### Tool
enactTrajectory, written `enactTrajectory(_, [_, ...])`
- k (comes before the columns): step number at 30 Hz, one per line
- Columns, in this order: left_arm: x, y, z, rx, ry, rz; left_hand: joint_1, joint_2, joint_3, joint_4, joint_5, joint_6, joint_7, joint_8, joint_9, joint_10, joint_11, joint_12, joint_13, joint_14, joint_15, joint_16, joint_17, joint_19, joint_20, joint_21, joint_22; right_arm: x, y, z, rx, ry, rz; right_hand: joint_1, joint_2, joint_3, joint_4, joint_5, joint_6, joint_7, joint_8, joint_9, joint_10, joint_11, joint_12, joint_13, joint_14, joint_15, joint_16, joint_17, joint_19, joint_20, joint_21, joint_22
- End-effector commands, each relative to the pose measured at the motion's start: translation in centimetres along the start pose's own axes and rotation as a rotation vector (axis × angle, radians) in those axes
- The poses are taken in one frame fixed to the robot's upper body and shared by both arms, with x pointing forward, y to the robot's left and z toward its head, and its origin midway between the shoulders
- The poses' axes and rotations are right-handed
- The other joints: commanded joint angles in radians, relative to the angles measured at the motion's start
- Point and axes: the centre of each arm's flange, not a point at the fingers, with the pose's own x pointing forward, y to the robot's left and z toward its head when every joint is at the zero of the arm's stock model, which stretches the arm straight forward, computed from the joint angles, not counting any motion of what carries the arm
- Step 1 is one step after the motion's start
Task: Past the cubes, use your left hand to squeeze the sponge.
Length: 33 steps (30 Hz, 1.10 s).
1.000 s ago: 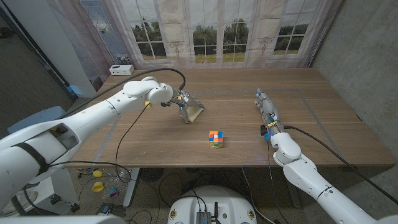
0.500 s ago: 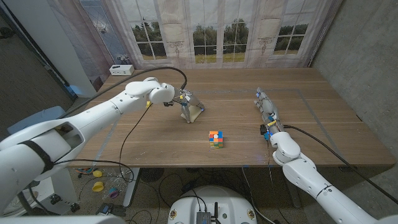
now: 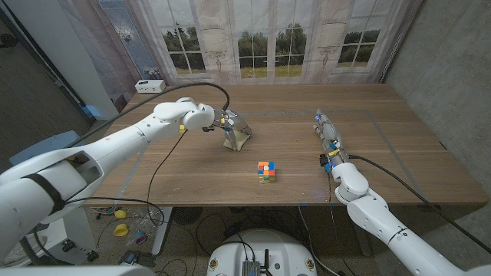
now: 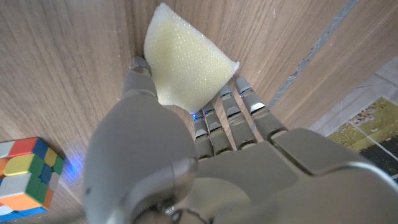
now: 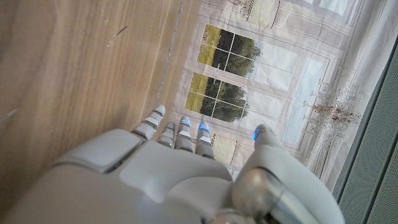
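While the sponge (image 3: 238, 136) sits pinched out past the cube, at about twelve-to-eleven o'clock from it, the left hand (image 3: 227, 126) has it clamped, thumb on one side and fingers (image 4: 231, 111) on the other. From the left wrist, the pale yellow foam bulges out beyond the fingertips, against the wooden table (image 3: 291, 165). That left arm reaches in long from eight o'clock, a black cable looping over the wrist. Toward five o'clock of the sponge stands the multicoloured cube (image 3: 266, 172), well apart. Over at three o'clock the right hand (image 3: 328, 134) lies stretched along the table, fingers straight and close together, holding nothing.
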Motion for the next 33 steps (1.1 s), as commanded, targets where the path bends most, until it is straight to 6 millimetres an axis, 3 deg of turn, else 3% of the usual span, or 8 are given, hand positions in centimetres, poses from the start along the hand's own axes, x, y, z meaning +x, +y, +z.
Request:
enactTrajectory(1, [-1.6,0.4,-1.1,0.017,0.113,0.088,0.086,0.095,0.045,-0.006,-0.022,0.027,0.006,-0.002,0.004,0.054,-0.015,-0.011,0.001,0.042,-0.154,-0.001,-0.001,0.035,0.002,0.025,0.009,0.1,0.2,0.3,-0.004,-0.011,0.001,-0.006,-0.001,0.000,0.004,-0.004,0.008,0.003,-0.001,0.005,0.007,0.004,-0.002,0.002,0.008,0.008,0.003,0.004,0.011,-0.001,0.006,0.004])
enactTrajectory(6, [-2.2,0.5,-1.5,0.024,0.158,0.098,0.120,0.112,0.070,-0.020,-0.050,0.043,0.009,-0.010,0.004,0.071,-0.019,-0.020,0.001,0.086,-0.155,-0.004,-0.001,0.069,-0.006,0.054,0.016,0.1,0.2,0.3,-0.004,-0.016,0.002,-0.007,-0.001,-0.001,0.005,-0.004,0.008,0.004,-0.002,0.005,0.007,0.005,-0.002,0.002,0.009,0.010,0.003,0.004,0.011,0.000,0.006,0.004])
enactTrajectory(33, [-8.0,2.7,-4.3,0.104,0.454,0.139,0.099,0.099,0.071,-0.007,-0.108,0.027,-0.009,-0.044,0.005,0.049,-0.015,-0.063,0.003,0.050,-0.154,-0.057,0.001,0.030,-0.004,0.069,0.024,0.5,0.3,0.9,0.008,-0.055,0.042,-0.004,-0.001,0.000,0.002,-0.003,0.010,0.003,-0.003,0.005,0.009,0.001,-0.004,0.002,0.013,0.010,0.001,0.003,0.013,0.003,0.006,0.004])
